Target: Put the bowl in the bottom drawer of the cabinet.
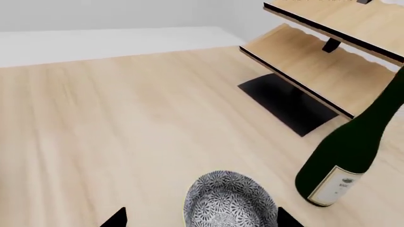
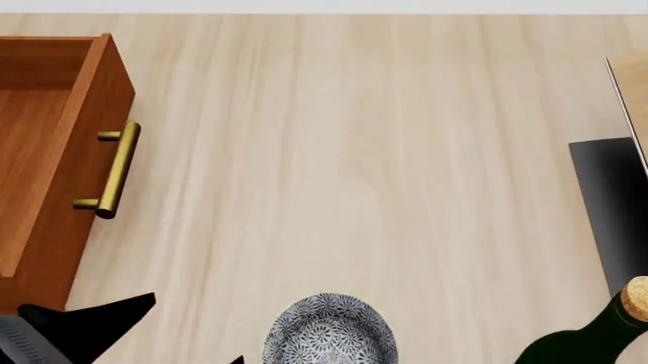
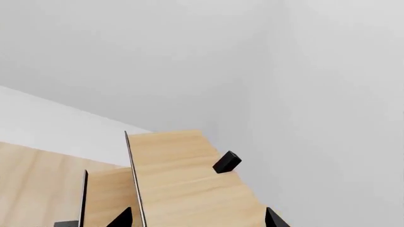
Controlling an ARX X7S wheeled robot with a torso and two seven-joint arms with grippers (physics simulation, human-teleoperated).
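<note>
- The step in hand is judged to be the approach to the bowl (image 2: 329, 332); it is not yet grasped and rests on the pale wooden counter (image 2: 365, 167).
- In the left wrist view the bowl (image 1: 230, 201) is seen lying between the two dark fingertips of the left gripper (image 1: 200, 218), which are spread wide on either side of it; no contact with the rim can be made out.
- The left gripper is therefore read as open, with nothing held.
- In the head view part of the left gripper (image 2: 102, 322) is seen just beside the bowl, on the drawer side.
- The bottom drawer (image 2: 45, 159) is shown pulled out, its inside exposed and its brass bar handle (image 2: 114, 171) facing the open counter; it lies well apart from the bowl.
- A dark green wine bottle (image 1: 353, 142) stands near the bowl on the far side from the drawer, and a pale wood rack (image 1: 328, 52) on a black base is seen beyond it.
- The next move is judged to call for closing on the bowl's rim, then a lift and carry across to the drawer, with care taken not to knock the bottle.
- The right gripper (image 3: 197, 218) is raised toward the rack and wall; its fingertips are seen apart, with nothing between them.
</note>
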